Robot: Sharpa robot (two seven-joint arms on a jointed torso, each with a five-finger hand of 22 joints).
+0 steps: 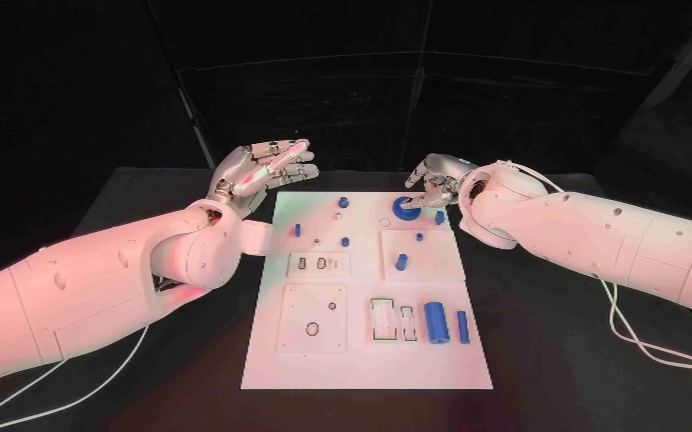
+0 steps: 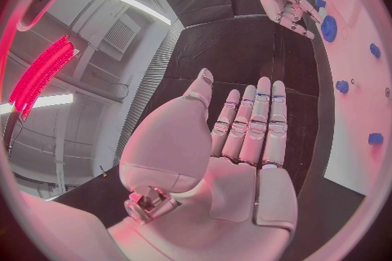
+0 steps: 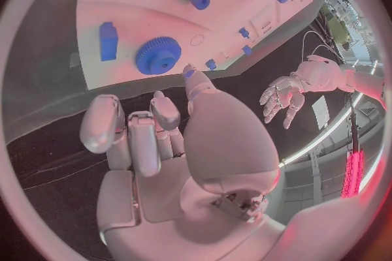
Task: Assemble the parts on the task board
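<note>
Head view: the white task board (image 1: 368, 292) lies mid-table, blue parts (image 1: 433, 322) scattered over it. The left hand (image 1: 264, 169) hovers beyond the board's far-left corner, fingers apart, holding nothing. The right hand (image 1: 433, 187) sits at the far-right edge, just beside a blue gear (image 1: 405, 217).

Left wrist view: the left hand's (image 2: 232, 143) fingers lie straight and spread over black table — empty.

Right wrist view: the right hand's (image 3: 159, 137) fingers are part-curled, nothing between them; the gear (image 3: 157, 55) lies close ahead. The risk, likely: fingertips nudge the flat gear away instead of lifting it.
</note>
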